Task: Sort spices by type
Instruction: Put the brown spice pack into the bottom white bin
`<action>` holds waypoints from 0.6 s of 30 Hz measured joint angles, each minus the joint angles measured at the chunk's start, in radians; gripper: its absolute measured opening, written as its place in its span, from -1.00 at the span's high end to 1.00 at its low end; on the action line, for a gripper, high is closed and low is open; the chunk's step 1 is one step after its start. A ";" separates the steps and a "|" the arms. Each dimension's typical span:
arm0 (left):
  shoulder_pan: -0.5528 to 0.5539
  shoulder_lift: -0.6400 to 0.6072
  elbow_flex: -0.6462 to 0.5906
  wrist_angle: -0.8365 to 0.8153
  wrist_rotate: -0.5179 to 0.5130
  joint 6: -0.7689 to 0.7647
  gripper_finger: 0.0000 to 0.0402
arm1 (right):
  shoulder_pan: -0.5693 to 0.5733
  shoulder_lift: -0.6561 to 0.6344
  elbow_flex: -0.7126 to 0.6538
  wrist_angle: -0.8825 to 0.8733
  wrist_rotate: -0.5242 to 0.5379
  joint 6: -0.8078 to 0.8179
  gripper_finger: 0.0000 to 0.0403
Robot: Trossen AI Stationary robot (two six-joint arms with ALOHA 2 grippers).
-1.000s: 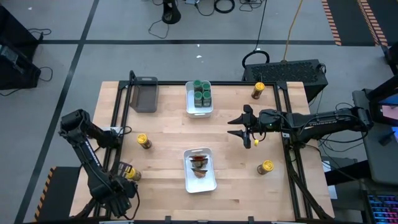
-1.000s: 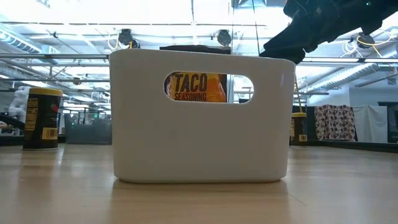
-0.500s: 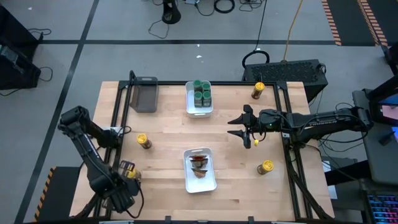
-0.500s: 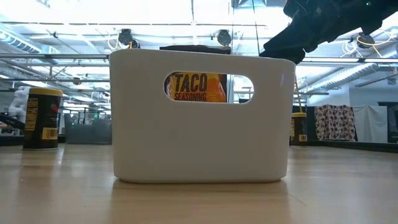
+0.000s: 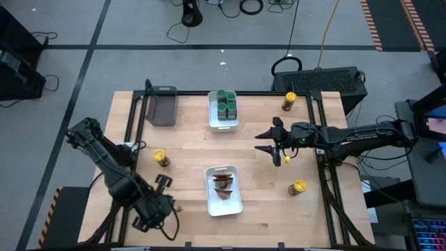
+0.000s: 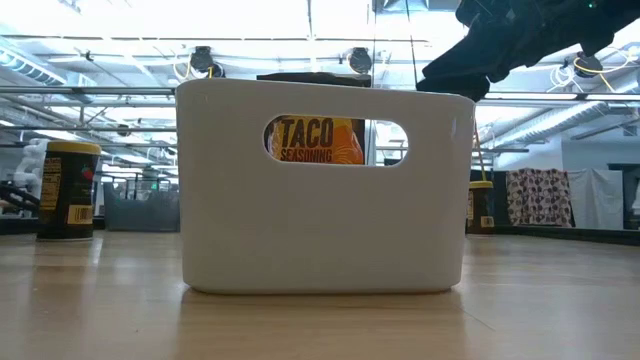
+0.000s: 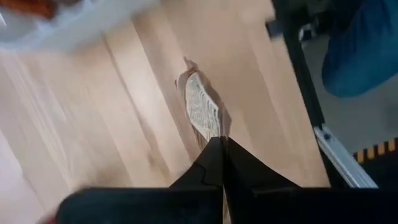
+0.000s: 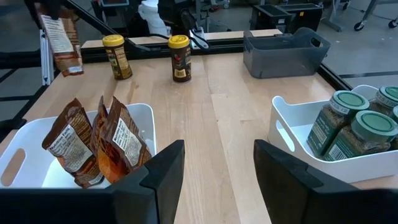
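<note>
My left gripper (image 5: 171, 206) is over the near part of the table, left of the white packet bin (image 5: 237, 206), shut on a small brown packet (image 7: 200, 109). In the right wrist view the packet (image 8: 60, 37) hangs above the table. Other packets (image 8: 99, 146) stand inside that bin. Green-lidded jars (image 5: 226, 102) fill the far white bin (image 5: 223, 124). Yellow-lidded jars stand upright on the wood at the left (image 5: 162, 158), far right (image 5: 289, 101) and near right (image 5: 298, 187). My right gripper (image 8: 214, 186) is open over the table's right half (image 5: 272, 148), touching nothing. My left gripper pinches the brown packet between its two shut fingers (image 7: 214, 158), holding it at one edge (image 7: 208, 129). The packet shows edge-on past the fingertips. It is lifted clear of the table and hangs below the gripper by its top end (image 8: 51, 18).
A dark grey tray (image 5: 162, 104) sits at the far left. Another yellow-lidded jar (image 8: 117, 56) stands on the left side, under my left arm in the high view. Bare wood lies between the two white bins and between the bins and the right-hand jars.
My left arm has swung from the near-left corner toward the table's right along the near edge, bringing its gripper close to the packet bin. My right arm has kept still.
</note>
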 joint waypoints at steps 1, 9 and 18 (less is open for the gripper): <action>0.015 0.000 0.000 0.024 -0.005 0.026 1.00 | 0.000 0.000 0.000 0.000 0.000 0.000 0.14; 0.135 0.000 0.000 0.190 -0.051 0.173 1.00 | 0.000 0.000 0.000 0.000 0.000 0.008 0.14; 0.262 0.000 0.022 0.280 -0.011 0.173 1.00 | -0.002 0.000 0.000 0.013 0.002 -0.040 0.14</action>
